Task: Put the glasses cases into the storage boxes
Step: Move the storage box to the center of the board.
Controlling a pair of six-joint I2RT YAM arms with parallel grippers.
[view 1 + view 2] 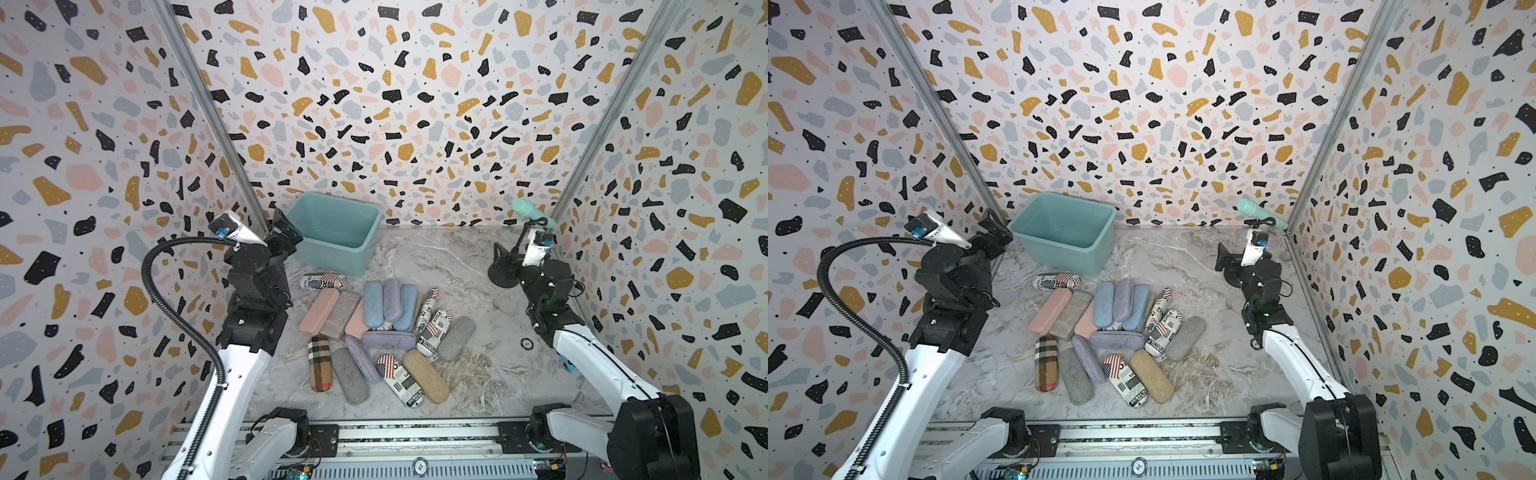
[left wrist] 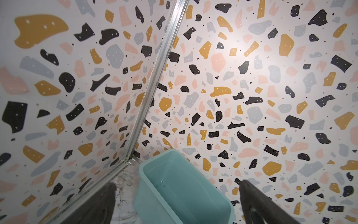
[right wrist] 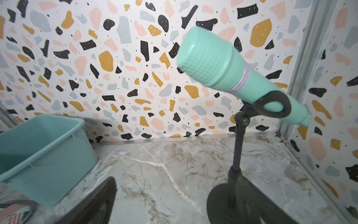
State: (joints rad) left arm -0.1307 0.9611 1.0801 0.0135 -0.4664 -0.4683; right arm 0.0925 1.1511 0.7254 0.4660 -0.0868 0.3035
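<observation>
Several glasses cases lie heaped mid-table: pink, grey, blue, lavender, plaid, tan and flag newsprint. One newsprint case lies apart, just in front of the teal storage box at the back; nothing shows inside the box. My left gripper hangs open beside the box's left rim, holding nothing. My right gripper is open and empty, high over bare marble by the microphone stand, far from the heap. The box wall shows in the right wrist view.
A mint microphone on a black stand with a round base occupies the back right corner. A small round disc lies near the right arm. Patterned walls close three sides; a metal rail runs along the front.
</observation>
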